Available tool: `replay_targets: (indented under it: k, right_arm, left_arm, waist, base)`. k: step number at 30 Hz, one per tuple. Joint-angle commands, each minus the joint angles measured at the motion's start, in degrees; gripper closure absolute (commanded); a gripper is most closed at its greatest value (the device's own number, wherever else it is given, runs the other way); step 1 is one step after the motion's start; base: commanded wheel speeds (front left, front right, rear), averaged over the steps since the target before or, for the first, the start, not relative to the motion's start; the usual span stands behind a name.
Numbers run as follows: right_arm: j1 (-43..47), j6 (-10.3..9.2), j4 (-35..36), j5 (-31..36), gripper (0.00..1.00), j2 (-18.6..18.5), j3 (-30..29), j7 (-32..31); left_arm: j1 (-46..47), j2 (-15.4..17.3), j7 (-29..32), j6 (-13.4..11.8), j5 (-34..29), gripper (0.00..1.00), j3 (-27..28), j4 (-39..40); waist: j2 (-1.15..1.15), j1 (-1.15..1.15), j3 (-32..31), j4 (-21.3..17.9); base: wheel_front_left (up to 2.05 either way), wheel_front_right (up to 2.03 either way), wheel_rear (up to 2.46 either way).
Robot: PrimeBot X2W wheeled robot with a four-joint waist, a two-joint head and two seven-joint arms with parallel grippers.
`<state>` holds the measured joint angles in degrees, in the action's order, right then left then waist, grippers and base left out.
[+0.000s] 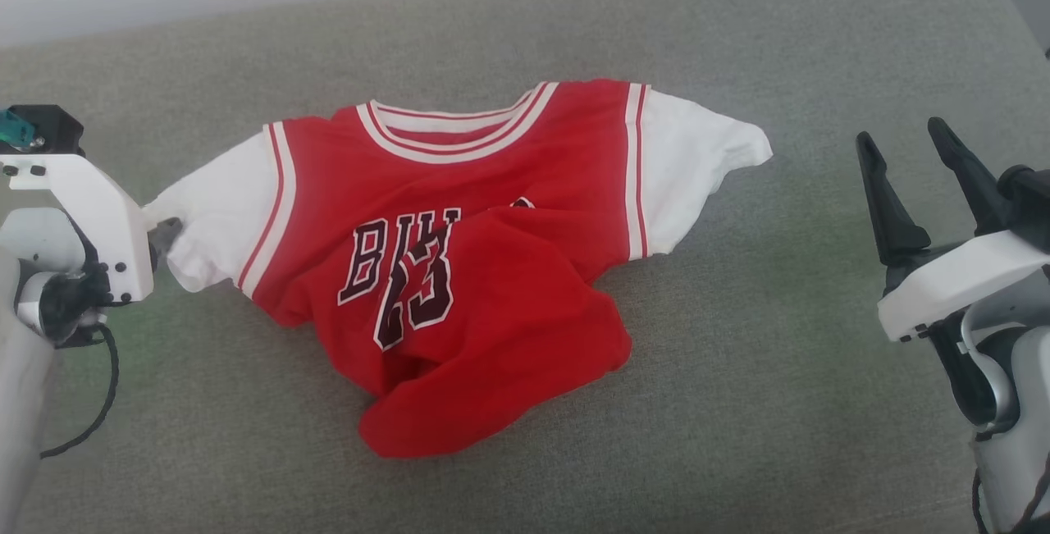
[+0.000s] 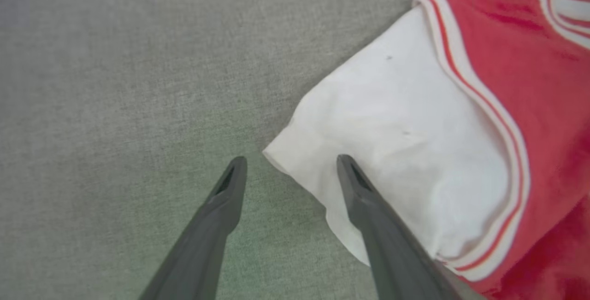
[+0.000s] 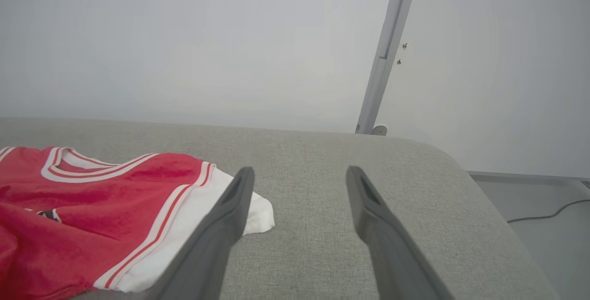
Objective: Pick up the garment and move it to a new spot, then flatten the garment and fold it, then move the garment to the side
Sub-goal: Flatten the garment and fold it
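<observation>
The jersey is laid front-up on a grey fabric cushion, with the collar toward the far side. It is made of red cloth with white short sleeves, and the neck and sleeve seams are trimmed in white with red stripes. Both sleeves are spread outward. The lower part is bunched and folded up over the chest, so the black-and-white lettering and "23" are partly covered.

My head camera looks forward and down on the grey fabric-padded bench, with the red-and-white basketball jersey at centre. My left wrist camera hangs close over its white sleeve at nine o'clock, facing down. My right wrist camera sits higher at three o'clock, looking level toward the pale wall. All three share the jersey.
</observation>
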<state>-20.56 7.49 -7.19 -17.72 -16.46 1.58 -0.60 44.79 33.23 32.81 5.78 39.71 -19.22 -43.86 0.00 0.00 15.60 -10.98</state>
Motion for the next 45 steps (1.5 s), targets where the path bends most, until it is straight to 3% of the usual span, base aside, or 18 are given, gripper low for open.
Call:
replay_targets:
  k: [1, 14, 15, 16, 29, 37, 45]
  right_arm:
    - [0.24, 0.01, 0.64, 0.03, 0.0, -0.05, 0.02, -0.44]
    - [-1.65, 0.01, 2.7, -1.37, 0.0, -1.31, 1.19, -4.65]
    - [-1.84, 0.01, 2.75, -1.67, 0.0, -1.36, 1.37, -5.08]
    - [-2.03, 0.01, 2.84, -1.68, 0.0, -1.53, 1.41, -5.2]
    - [-8.21, 0.01, -3.49, -7.55, 0.0, -2.57, 3.12, -16.3]
    - [-18.31, 0.02, -15.41, -13.65, 0.0, -5.39, 6.39, -28.63]
    - [-26.17, 0.01, -28.7, -14.53, 0.0, -5.9, 9.53, -40.72]
  left_arm:
    - [0.86, -0.38, 0.74, -0.36, 0.54, 0.0, -0.26, -0.78]
    - [5.05, -5.33, 9.13, -2.46, 1.02, 0.0, -2.87, -10.24]
    - [5.39, -5.64, 9.62, -2.34, 0.67, 0.12, -3.36, -10.68]
    - [5.67, -6.04, 9.9, -2.54, 0.97, 1.0, -3.21, -11.28]
    - [9.72, -7.42, 6.2, -1.12, 1.1, 1.0, -3.87, -14.71]
    - [13.36, -9.74, 4.07, -0.11, 0.92, 1.0, -4.92, -16.26]
    - [16.32, -11.62, 1.69, 0.45, 0.83, 1.0, -5.84, -18.17]
  waist:
    - [0.0, 0.0, 0.54, -0.04]
    - [0.0, 0.0, 4.18, 0.35]
    - [0.0, 0.0, 4.42, 0.33]
    - [0.0, 0.0, 4.63, 0.33]
    - [0.0, 0.0, 6.38, 2.96]
    - [0.0, 0.0, 8.54, 7.28]
    - [0.0, 0.0, 10.61, 10.74]
  base:
    - [0.0, 0.0, 0.0]
    - [0.0, 0.0, 0.0]
    - [0.0, 0.0, 0.0]
    - [0.0, 0.0, 0.0]
    - [0.0, 0.0, 0.0]
    - [0.0, 0.0, 0.0]
    - [0.0, 0.0, 0.0]
